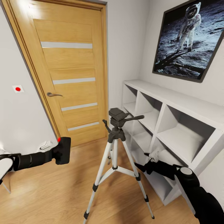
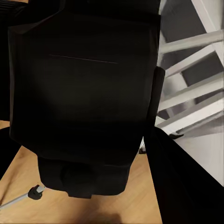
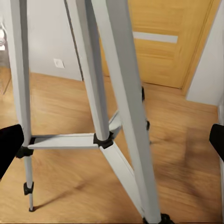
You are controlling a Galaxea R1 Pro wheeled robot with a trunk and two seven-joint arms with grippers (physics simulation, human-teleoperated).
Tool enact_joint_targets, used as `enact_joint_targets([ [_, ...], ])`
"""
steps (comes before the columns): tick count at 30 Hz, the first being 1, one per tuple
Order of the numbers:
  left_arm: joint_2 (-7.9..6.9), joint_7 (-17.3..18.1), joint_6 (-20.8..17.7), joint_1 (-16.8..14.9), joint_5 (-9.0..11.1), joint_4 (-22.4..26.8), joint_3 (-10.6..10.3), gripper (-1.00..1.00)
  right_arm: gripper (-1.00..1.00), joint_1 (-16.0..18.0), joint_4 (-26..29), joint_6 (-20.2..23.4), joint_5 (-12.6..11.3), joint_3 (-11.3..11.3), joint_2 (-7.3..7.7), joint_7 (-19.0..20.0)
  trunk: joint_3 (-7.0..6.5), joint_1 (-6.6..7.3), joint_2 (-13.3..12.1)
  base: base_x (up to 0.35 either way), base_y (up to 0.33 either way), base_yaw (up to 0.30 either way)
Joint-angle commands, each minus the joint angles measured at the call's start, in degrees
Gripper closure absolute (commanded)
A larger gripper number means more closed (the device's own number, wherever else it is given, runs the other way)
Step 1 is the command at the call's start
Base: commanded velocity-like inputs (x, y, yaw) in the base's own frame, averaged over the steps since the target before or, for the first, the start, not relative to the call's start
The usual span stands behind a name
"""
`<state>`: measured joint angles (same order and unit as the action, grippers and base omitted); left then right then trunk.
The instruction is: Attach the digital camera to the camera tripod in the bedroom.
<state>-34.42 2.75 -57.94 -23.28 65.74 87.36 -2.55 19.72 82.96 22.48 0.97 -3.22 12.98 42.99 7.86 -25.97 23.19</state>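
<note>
Indoors, a bedroom with a light wood floor and an orange-brown door (image 1: 73, 71). From the head view, the camera tripod (image 1: 116, 161) stands at centre, legs spread, its black pan head (image 1: 118, 115) on top with a side handle pointing toward three o'clock. At about nine o'clock, the left claw (image 1: 56, 154) grips the digital camera (image 1: 63, 150), a black box with a red dot on its upper corner, held well apart from the tripod and lower than the pan head. At four o'clock the right claw (image 1: 148, 167) sits near a tripod leg; its fingers stand apart and hold nothing. White cubby shelving (image 1: 174, 124) lines the wall at three o'clock, under an astronaut picture (image 1: 186, 39).

To do this step well, I judge the camera should be lifted above the pan head, levelled, then lowered squarely onto it, without knocking the handle.

No readable brand, label or writing appears anywhere.
</note>
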Motion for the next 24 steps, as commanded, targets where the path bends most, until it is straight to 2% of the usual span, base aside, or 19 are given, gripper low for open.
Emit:
enact_joint_targets([
  [1, -0.04, 0.3, -0.1, 0.2, -0.2, 0.0, 0.2, 1.00, -1.00, 0.1, 0.0, 0.4, 0.1, -0.5, 0.03, 0.1, 0.12, -0.04, 0.1, 0.001, -0.275, 0.000],
  [5, 0.01, -1.7, -0.1, 1.0, -0.2, 0.1, 0.6, 1.00, -1.00, 0.1, -0.3, 0.6, 0.2, -2.1, 0.03, 0.0, 0.12, -0.04, 0.1, 0.000, -0.307, 0.111],
  [12, 0.07, -3.9, -0.1, 1.2, -0.3, 0.2, 0.9, 1.00, -1.00, 0.1, -0.8, 0.6, 0.2, -2.9, 0.03, -0.1, 0.12, -0.04, 0.1, 0.000, -0.262, 0.235],
  [24, 0.14, -4.5, -0.1, 1.3, -0.3, 0.0, 1.0, 1.00, -1.00, 0.1, -1.1, 0.5, 0.2, -4.7, -0.05, -0.2, 0.12, -0.04, 0.1, 0.000, -0.040, 0.276],
])
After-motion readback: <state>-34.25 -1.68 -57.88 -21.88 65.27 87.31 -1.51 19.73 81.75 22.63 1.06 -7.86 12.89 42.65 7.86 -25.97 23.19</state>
